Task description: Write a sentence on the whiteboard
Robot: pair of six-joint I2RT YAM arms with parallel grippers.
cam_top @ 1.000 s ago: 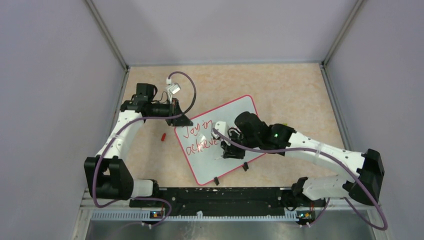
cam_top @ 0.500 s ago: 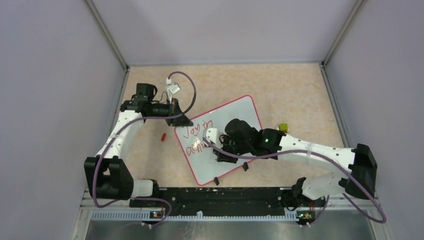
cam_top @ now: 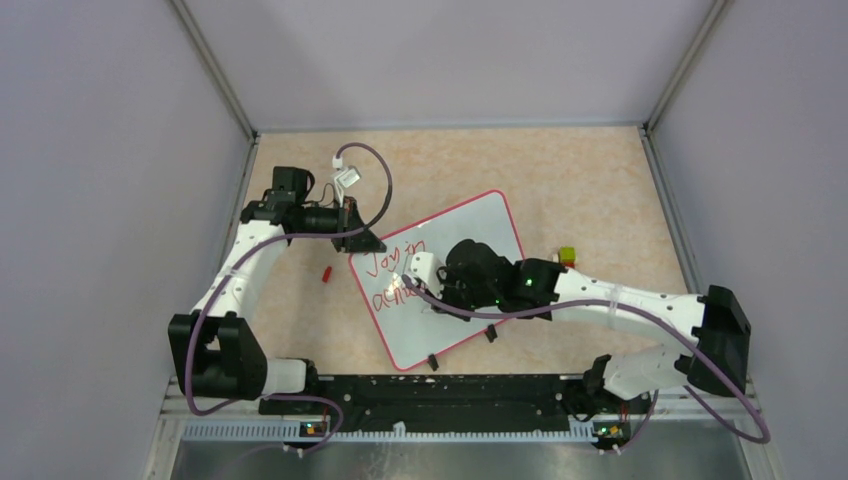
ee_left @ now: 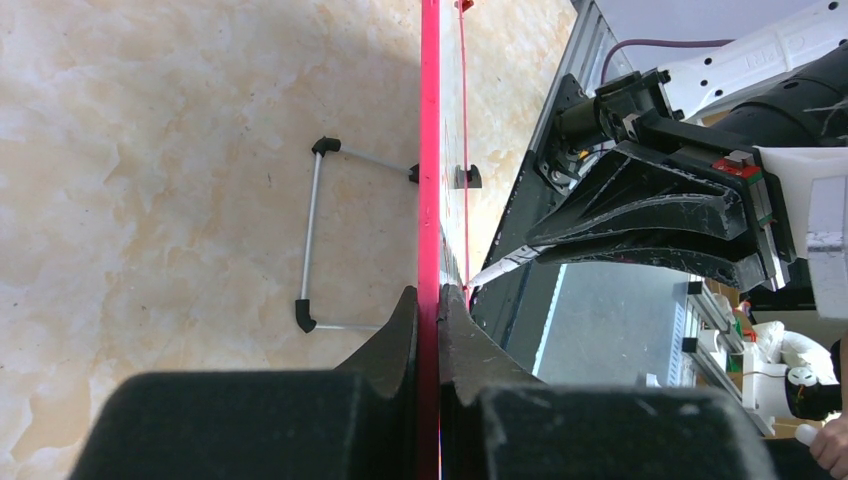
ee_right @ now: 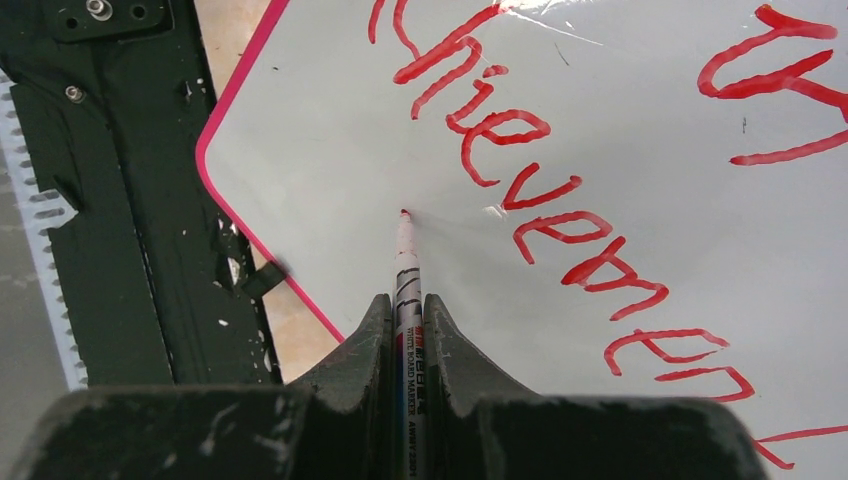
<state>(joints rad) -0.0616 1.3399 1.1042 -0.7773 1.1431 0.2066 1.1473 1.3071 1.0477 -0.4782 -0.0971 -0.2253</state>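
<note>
The whiteboard [cam_top: 478, 232], white with a thin red frame, lies tilted on the table. Red handwriting on it reads "Joy in" over "achievement" [cam_top: 393, 264]; that is the sentence. My left gripper [cam_top: 358, 238] is shut on the board's far left edge, and the left wrist view shows the red frame [ee_left: 429, 150] pinched between the fingers [ee_left: 429, 300]. My right gripper [cam_top: 412, 282] hovers over the board's left part, shut on a whiteboard marker [ee_right: 407, 262]. The marker's red tip [ee_right: 404, 213] meets the bare white surface just below the start of "achievement" [ee_right: 560, 210].
A small red cap [cam_top: 326, 272] lies on the table left of the board. A yellow-green block [cam_top: 567, 256] sits right of it. The black base rail [cam_top: 440, 392] runs along the near edge, close to the board's lower corner [ee_right: 215, 150]. Wire legs [ee_left: 310, 240] stick out under the board.
My right gripper has carried the marker slightly leftward over the board. The left arm and the board have stayed put.
</note>
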